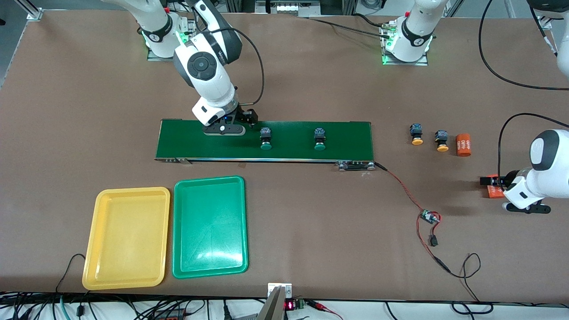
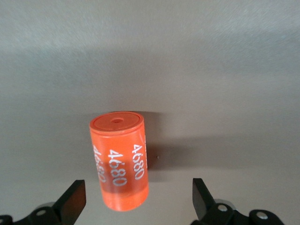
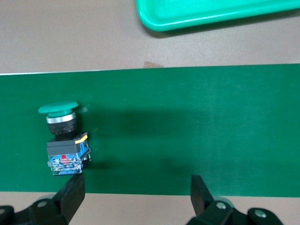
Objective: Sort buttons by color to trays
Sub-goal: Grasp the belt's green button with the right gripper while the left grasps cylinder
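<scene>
A: Front view first. Where do the buttons lie?

B: Two green-capped buttons, one (image 1: 266, 138) and the other (image 1: 319, 138), lie on the dark-green conveyor belt (image 1: 346, 140). Two yellow-capped buttons (image 1: 416, 134) (image 1: 442, 140) lie on the table (image 1: 311, 222) off the belt's end, toward the left arm's end, with an orange "4680" cylinder (image 1: 463, 145) just beside them. The yellow tray (image 1: 91, 249) and green tray (image 1: 178, 266) sit side by side, nearer the camera than the belt.

A: And the grippers?

B: The right gripper (image 1: 223, 130) is low over the belt, beside the first green button. The left gripper (image 1: 526, 207) is over a second orange piece (image 1: 494, 191) on the table.

A: Left wrist view?

B: The left gripper (image 2: 138, 199) is spread wide, fingers (image 2: 72, 199) apart on either side of the orange cylinder (image 2: 119, 161), not touching it.

A: Right wrist view?

B: The right gripper (image 3: 138, 194) is also spread wide, holding nothing. The green button (image 3: 63, 140) lies on its side on the belt (image 3: 211, 131), near one finger (image 3: 70, 194). A corner of the green tray (image 3: 187, 21) shows.
</scene>
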Robot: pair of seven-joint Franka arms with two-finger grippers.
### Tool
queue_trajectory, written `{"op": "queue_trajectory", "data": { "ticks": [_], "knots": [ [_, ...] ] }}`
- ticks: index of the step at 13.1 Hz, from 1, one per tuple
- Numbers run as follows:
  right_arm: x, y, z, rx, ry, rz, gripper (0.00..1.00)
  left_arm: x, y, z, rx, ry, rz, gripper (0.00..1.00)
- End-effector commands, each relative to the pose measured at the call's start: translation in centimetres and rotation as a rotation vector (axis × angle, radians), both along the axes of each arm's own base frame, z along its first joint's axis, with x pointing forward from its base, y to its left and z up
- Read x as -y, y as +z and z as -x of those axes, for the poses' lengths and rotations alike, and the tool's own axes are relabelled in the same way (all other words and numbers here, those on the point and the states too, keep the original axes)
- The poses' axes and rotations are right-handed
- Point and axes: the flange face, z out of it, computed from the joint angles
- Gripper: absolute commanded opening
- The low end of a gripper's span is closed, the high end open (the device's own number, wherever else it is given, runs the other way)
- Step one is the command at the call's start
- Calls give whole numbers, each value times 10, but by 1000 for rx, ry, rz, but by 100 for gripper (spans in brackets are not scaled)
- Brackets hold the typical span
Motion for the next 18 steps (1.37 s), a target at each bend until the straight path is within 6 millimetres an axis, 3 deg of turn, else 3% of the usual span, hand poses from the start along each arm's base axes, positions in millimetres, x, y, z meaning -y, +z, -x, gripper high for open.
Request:
{"op": "queue_trajectory", "data": {
  "ticks": [1, 6, 8, 10, 14, 18],
  "knots": [
    [-4, 1, -3, 11, -6, 6, 100, -12, -12, 1, 32, -19, -4, 98],
    [-6, -3, -2, 39, 52, 50, 100, -6, -21, 7, 6, -58, 15, 41],
    [-6, -6, -2, 34, 31, 51, 100, -3, -17, 6, 10, -55, 29, 35],
    [-7, -11, -1, 29, 20, 56, 100, 11, 6, 0, 8, -71, 24, 30],
    [-9, -16, 0, 32, 21, 52, 100, 113, 77, -4, -123, -212, 93, 25],
    [-12, -26, -1, 36, 22, 45, 100, 205, 123, 7, -176, -359, 195, 27]
  ]
}}
